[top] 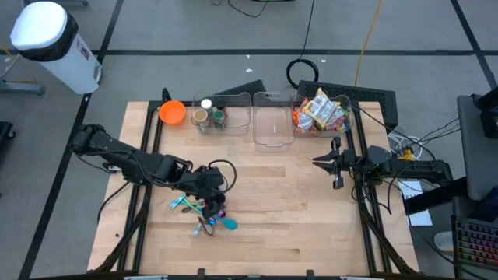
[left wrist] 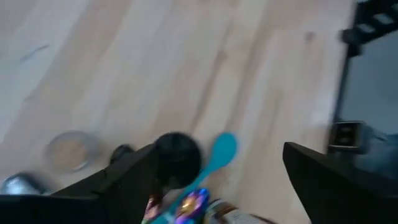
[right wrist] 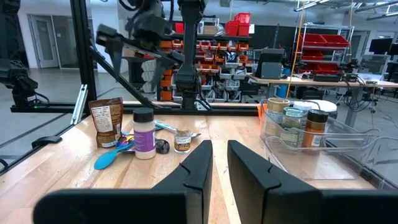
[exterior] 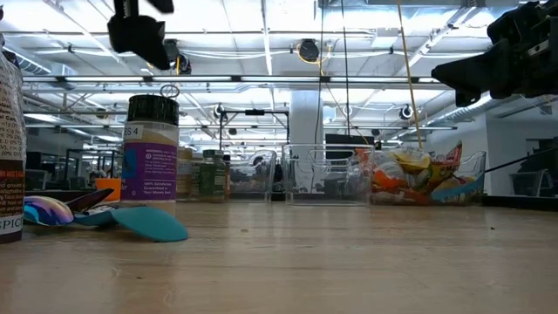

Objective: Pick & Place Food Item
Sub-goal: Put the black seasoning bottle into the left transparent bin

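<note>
From above, the pale wooden plank surface (top: 296,210) carried a row of clear plastic bins along its far edge; the right-hand bin (top: 320,117) was filled with crinkled snack packets. The left tool (top: 208,194) hung over a small cluster near the front — a teal spoon (top: 226,223), jars and a pouch — with its fingers spread and nothing between them. The right tool (top: 336,163) waited at the surface's right side, fingers nearly together and empty.

At surface level, a cylindrical spice jar (exterior: 150,157) with a purple label and dark lid stood upright, the spoon's rounded bowl (exterior: 148,224) lying flat in front of it.

The left wrist view — blurred — looked down on the jar's round black lid (left wrist: 177,158) between the two dark spread fingers (left wrist: 118,183).

The right wrist view showed a brown pouch (right wrist: 106,121) standing beside the jar (right wrist: 144,134), well apart from the narrow-gapped fingers (right wrist: 193,168).
</note>
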`<state>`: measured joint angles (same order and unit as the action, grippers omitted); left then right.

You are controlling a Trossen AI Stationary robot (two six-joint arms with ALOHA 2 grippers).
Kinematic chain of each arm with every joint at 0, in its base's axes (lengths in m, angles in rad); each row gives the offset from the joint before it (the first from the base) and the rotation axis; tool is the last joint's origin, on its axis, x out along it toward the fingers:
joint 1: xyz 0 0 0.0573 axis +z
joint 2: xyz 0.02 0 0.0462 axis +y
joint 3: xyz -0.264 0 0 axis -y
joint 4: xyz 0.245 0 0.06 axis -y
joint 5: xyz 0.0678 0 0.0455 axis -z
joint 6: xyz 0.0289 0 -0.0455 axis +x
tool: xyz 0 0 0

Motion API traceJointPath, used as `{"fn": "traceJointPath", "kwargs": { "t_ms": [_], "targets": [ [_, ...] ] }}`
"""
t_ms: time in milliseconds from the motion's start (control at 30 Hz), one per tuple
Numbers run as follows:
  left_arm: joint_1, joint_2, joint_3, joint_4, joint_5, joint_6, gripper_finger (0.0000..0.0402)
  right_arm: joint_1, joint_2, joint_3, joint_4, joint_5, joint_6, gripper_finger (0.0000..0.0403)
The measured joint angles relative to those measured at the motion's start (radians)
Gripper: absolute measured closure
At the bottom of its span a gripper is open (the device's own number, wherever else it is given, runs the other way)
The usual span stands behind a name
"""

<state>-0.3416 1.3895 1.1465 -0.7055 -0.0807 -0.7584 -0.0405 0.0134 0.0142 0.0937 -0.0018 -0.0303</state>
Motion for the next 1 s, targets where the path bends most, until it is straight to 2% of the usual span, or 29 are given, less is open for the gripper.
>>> {"fn": "traceJointPath", "kwargs": {
  "t_ms": [167,500,1000],
  "targets": [
    [0.0,0.0,0.0,-0.055,-0.054,-0.03,0.005,0.0,0.0,0.0,0.0,0.0,0.0,0.036],
    [-0.031,0.018,0.0,-0.053,-0.131,-0.004,0.0066,0.0,0.0,0.0,0.0,0.0,0.0,0.036],
    [-0.041,0.181,0.0,-0.048,-0.106,0.107,0.0066,0.0,0.0,0.0,0.0,0.0,0.0,0.036]
  ]
}}
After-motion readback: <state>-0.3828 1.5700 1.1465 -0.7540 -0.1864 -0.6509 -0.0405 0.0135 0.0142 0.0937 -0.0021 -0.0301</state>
